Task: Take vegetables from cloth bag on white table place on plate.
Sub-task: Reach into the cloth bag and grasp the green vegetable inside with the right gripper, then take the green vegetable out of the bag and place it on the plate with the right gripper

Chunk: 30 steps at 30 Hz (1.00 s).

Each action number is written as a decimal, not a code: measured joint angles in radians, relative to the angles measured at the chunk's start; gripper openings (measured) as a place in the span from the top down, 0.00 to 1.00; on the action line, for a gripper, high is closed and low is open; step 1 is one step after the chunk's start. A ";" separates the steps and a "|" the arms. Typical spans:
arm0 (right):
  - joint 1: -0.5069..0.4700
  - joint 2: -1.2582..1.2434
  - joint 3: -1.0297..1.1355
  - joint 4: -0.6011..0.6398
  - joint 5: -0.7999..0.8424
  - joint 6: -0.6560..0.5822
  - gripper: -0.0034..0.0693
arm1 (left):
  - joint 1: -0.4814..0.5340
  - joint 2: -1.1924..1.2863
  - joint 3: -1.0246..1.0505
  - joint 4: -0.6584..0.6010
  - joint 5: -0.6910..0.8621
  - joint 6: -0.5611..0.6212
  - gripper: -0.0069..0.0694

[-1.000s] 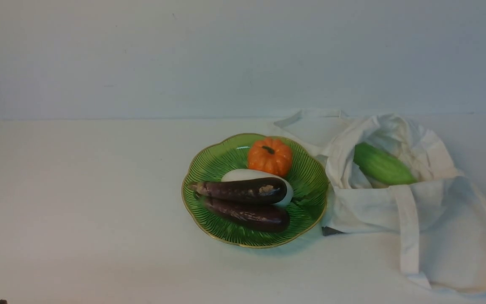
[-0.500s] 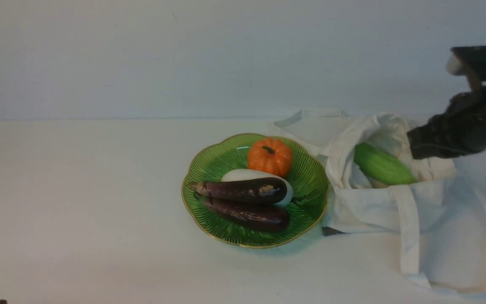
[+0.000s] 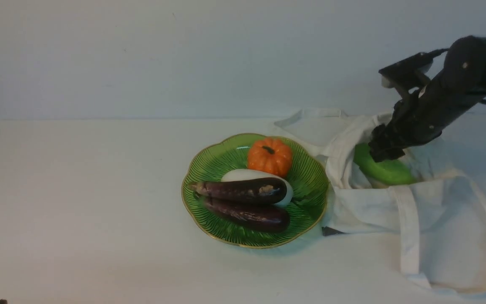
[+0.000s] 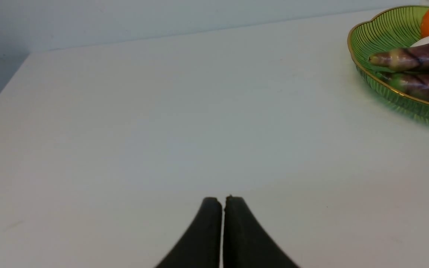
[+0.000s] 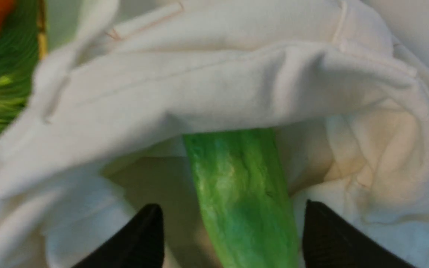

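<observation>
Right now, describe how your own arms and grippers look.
The right arm is matte black with rounded segments, a thin black cable and a boxy black block with a pale part near the wrist. The right gripper and left gripper have smooth black fingers tapering to narrow tips.

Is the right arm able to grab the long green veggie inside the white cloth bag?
Probably yes. The right end effector is open, fingers either side of the light green oblong vegetable. The off-white cloth bag gapes; a fabric fold covers only the far end.
</observation>
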<state>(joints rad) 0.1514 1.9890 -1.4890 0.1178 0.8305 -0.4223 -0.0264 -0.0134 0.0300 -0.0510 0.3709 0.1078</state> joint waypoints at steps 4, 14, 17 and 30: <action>0.000 0.058 0.000 -0.009 -0.003 0.000 0.21 | 0.000 0.000 0.000 0.000 0.000 0.000 0.92; 0.000 0.085 -0.009 -0.019 0.014 0.002 0.43 | 0.000 0.000 0.000 0.000 0.000 0.000 0.92; 0.000 0.083 -0.031 -0.035 0.049 0.015 0.45 | 0.000 0.000 0.000 0.000 0.000 0.000 0.92; 0.000 -0.044 -0.182 -0.130 0.384 0.123 0.45 | 0.000 0.000 0.000 0.000 0.000 0.000 0.92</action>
<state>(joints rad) 0.1514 1.9455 -1.6714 -0.0124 1.2150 -0.2998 -0.0264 -0.0134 0.0300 -0.0510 0.3709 0.1078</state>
